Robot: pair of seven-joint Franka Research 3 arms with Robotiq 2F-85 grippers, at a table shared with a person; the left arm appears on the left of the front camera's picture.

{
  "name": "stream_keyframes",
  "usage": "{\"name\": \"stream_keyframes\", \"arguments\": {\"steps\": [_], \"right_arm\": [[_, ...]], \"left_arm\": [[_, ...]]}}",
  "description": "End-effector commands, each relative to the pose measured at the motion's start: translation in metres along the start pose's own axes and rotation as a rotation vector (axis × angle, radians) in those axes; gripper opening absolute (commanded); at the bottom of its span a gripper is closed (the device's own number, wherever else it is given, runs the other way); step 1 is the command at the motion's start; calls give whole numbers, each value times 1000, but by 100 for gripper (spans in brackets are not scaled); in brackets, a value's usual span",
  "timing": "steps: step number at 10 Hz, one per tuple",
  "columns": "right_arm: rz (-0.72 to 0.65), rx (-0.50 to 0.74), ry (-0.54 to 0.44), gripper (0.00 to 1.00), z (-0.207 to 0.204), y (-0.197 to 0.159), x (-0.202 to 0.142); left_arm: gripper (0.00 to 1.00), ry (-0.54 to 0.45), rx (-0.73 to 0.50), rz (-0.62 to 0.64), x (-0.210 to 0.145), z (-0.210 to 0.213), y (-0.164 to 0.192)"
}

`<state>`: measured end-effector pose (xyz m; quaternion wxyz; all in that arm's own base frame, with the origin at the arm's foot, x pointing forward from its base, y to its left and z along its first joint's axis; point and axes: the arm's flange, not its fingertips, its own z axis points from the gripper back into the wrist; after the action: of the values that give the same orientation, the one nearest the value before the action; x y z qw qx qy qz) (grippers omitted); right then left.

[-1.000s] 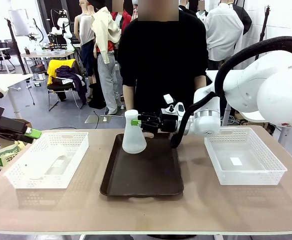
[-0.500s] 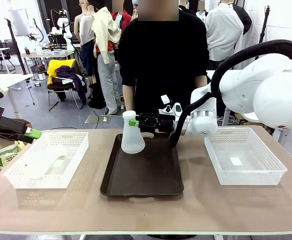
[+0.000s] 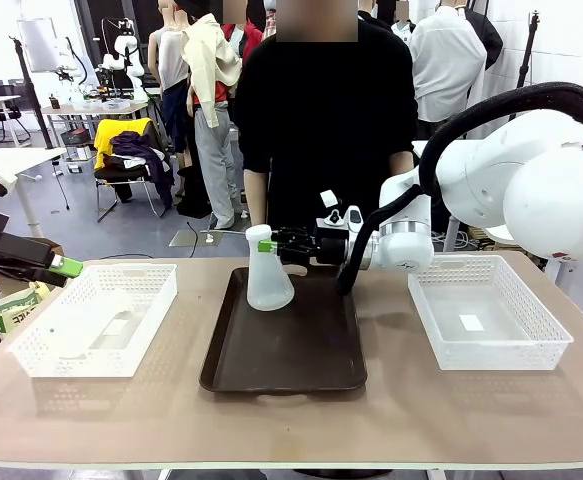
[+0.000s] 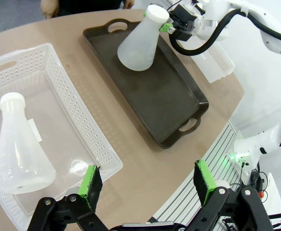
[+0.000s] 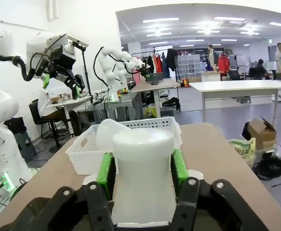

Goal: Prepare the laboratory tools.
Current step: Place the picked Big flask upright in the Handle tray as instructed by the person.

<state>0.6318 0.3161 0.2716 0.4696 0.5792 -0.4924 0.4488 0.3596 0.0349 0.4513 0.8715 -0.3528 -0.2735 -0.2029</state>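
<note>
A brown table (image 3: 471, 420) is seen, on which a dark tray (image 3: 291, 355) is set between a left basket (image 3: 81, 362) and a right basket (image 3: 501, 357), both white. One flask (image 3: 269, 290) is stood at the tray's far end, its neck clasped between the pads of the right gripper (image 3: 269, 244). A second flask (image 4: 20, 149) is laid inside the left basket. The left gripper (image 4: 147, 183) is held wide apart above the table's edge, with nothing grasped.
</note>
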Motion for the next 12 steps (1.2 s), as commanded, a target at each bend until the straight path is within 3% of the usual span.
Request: {"name": "stream_keyframes", "arguments": {"steps": [1, 4, 9, 11, 12], "right_arm": [[-30, -6, 7, 100, -1, -6, 0], [-35, -12, 32, 100, 2, -2, 5], [-15, -72, 160, 100, 11, 12, 26], [-44, -52, 150, 100, 11, 11, 28], [9, -61, 125, 100, 11, 4, 25]], "left_arm": [[100, -22, -19, -18, -1, -1, 3], [100, -22, -19, -18, -1, -1, 3], [100, -22, -19, -18, -1, -1, 3], [100, -22, -19, -18, -1, -1, 3], [100, -22, -19, -18, -1, -1, 3]]}}
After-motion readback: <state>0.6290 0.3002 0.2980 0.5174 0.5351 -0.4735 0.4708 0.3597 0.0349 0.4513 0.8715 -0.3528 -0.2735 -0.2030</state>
